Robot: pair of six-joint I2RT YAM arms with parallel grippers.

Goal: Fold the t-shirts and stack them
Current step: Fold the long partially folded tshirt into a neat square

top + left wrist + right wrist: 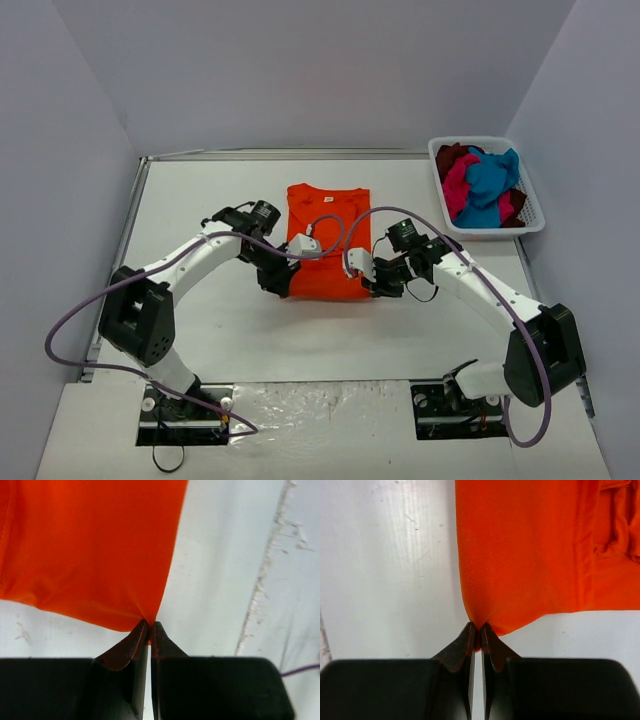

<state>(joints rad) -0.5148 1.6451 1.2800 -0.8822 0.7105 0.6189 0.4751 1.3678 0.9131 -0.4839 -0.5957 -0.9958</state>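
The orange t-shirt has its near edge lifted off the white table and its sides folded in, collar toward the far side. My left gripper is shut on its near left corner; in the left wrist view the cloth is pinched between my gripper's tips. My right gripper is shut on the near right corner; in the right wrist view the cloth bunches into my gripper's tips. Teal-blue, magenta-pink and dark red t-shirts lie crumpled in the basket.
The white plastic basket stands at the far right of the table. A metal rail runs along the table's left edge. Purple cables loop over both arms and above the orange shirt.
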